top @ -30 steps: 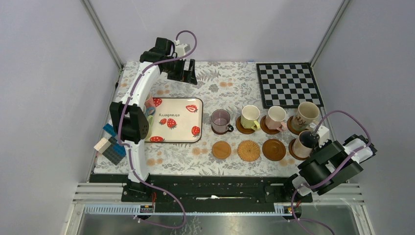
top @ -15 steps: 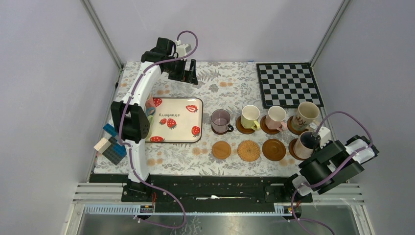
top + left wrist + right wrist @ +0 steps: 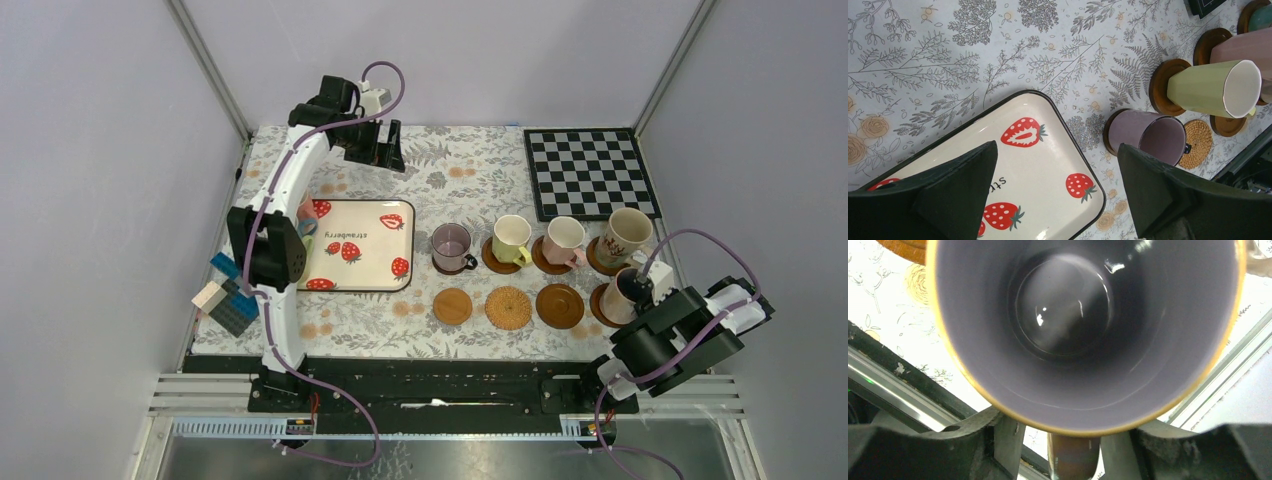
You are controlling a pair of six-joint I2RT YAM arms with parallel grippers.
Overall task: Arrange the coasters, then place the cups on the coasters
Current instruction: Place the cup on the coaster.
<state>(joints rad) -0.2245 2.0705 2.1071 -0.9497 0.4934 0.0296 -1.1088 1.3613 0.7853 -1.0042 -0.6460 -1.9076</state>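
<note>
Purple [image 3: 450, 245], yellow-green [image 3: 511, 238], pink [image 3: 564, 238] and tall patterned cream [image 3: 627, 235] cups stand on dark coasters in the far row. The near row has a bare tan coaster [image 3: 452, 306], a woven coaster [image 3: 509, 308] and a dark coaster [image 3: 560, 306]. A gold-rimmed cup [image 3: 622, 295] stands on the rightmost coaster [image 3: 598, 300]. My right gripper [image 3: 1073, 456] is open; the cup's handle [image 3: 1074, 460] sits between the fingers [image 3: 1008, 440] with gaps on both sides. My left gripper [image 3: 1058, 190] hangs open high above the strawberry tray [image 3: 1048, 145], holding nothing.
The strawberry tray [image 3: 360, 245] lies left of the cups, and my left arm covers its left edge. A checkerboard mat [image 3: 590, 172] is at the back right. Blue and cream blocks [image 3: 225, 295] sit at the table's left edge. A metal rail [image 3: 903, 385] runs along the near edge.
My right gripper's jaws have parted from the cup handle they were shut on, and that arm has shifted slightly right. The left arm has barely moved.
</note>
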